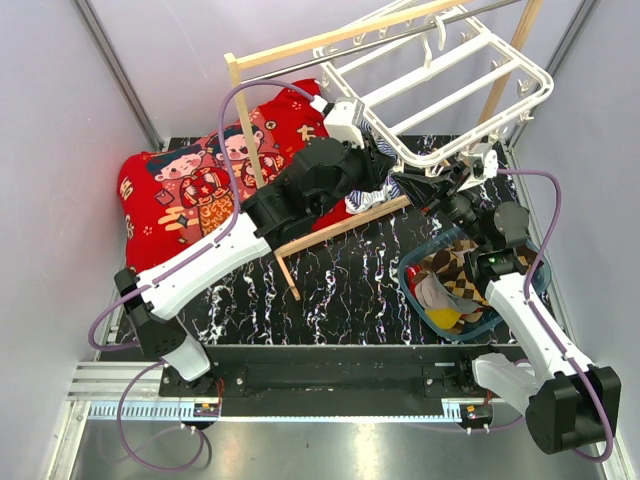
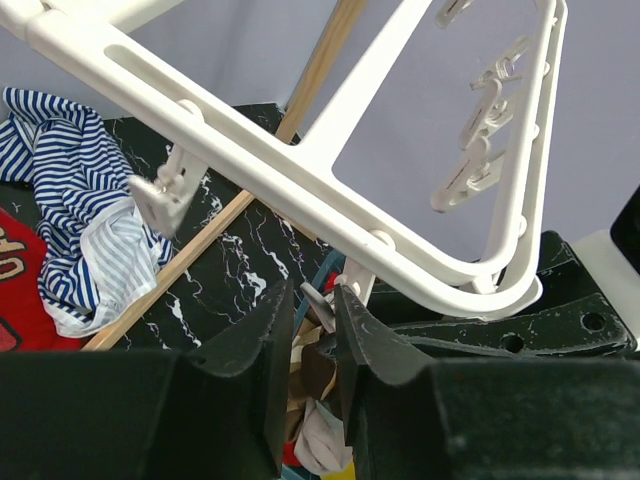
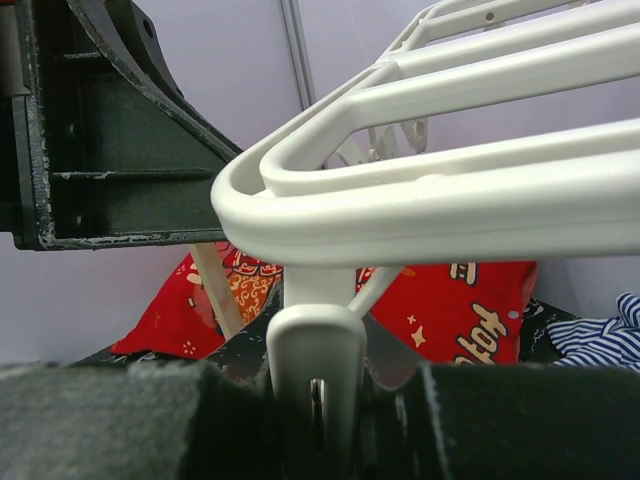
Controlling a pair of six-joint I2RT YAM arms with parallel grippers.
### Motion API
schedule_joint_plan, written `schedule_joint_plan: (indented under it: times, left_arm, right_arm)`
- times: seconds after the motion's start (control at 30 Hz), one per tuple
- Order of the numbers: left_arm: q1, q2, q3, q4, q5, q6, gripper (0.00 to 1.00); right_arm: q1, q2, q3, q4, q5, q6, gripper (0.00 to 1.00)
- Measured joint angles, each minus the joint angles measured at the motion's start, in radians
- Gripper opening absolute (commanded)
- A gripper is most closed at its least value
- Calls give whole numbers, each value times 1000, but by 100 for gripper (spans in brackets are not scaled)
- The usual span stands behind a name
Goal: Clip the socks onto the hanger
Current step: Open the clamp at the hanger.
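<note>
Item: your right end effector (image 3: 315, 375), closed on a white clip peg (image 3: 313, 345) that hangs from the hanger (image 3: 450, 200) corner directly above it. Item: your left end effector (image 2: 312, 298), narrow, with a second peg (image 2: 320, 303) between its tips; whether they touch it cannot be told. Item: socks (image 1: 462, 285), heaped in a basket (image 1: 404, 280) on the tabletop (image 1: 340, 290), below both end effectors and apart from them.

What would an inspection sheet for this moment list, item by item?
Surface: black marbled table.
Job's things: white hanger tilted at the wooden rack; socks lie in a blue basket.
Clutter: red cushion, striped cloth.
Grippers: left hand flanks a peg, grip unclear; right hand shut on a clip peg.
Cables: purple cables loop along both arms.
Surroundings: plain pale walls.
</note>
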Motion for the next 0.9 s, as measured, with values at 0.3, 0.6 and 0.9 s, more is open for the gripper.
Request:
schedule_joint_plan:
  times: [0.3,0.6,0.9]
  left_arm:
    - [-2,19,13,20,-8,-18,0]
    - [-2,24,13,39,-2,-19,0]
    - [-1,24,3,91,35,-18,0]
  right_arm:
    - [0,0,-15,17,6,-1,16]
    - [0,-9,-121,147,80,114,69]
    - [0,-67,-220,216,138,217,66]
